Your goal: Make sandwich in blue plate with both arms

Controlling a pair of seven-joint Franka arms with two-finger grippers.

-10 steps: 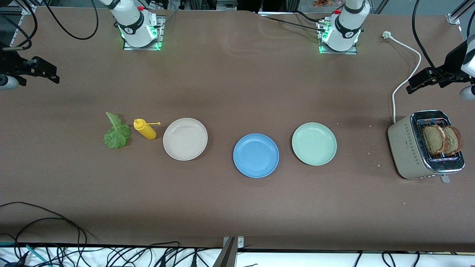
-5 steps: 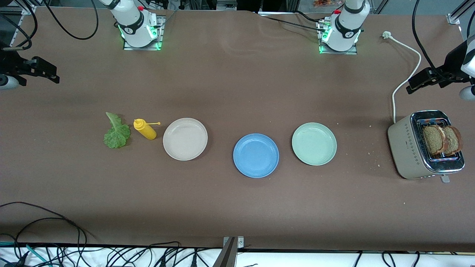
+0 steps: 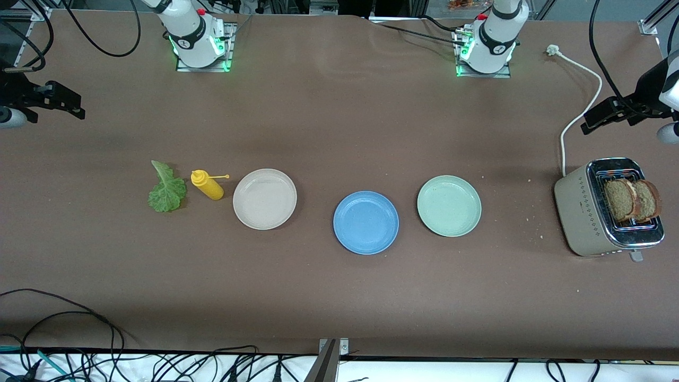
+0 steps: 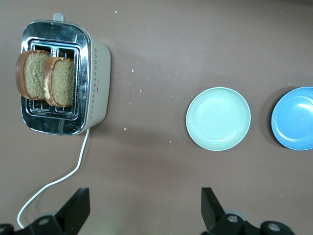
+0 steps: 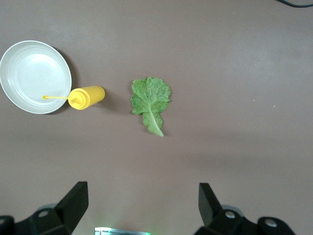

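We see a brown matte table, evenly lit, black cables along our near edge, metal frame corners at top, white strip below

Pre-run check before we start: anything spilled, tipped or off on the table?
Minor only. The yellow squeeze bottle stands upright beside the beige plate. Crumbs are scattered near the toaster, whose plug lies loose on the table. The lettuce leaf sits directly on the tabletop.
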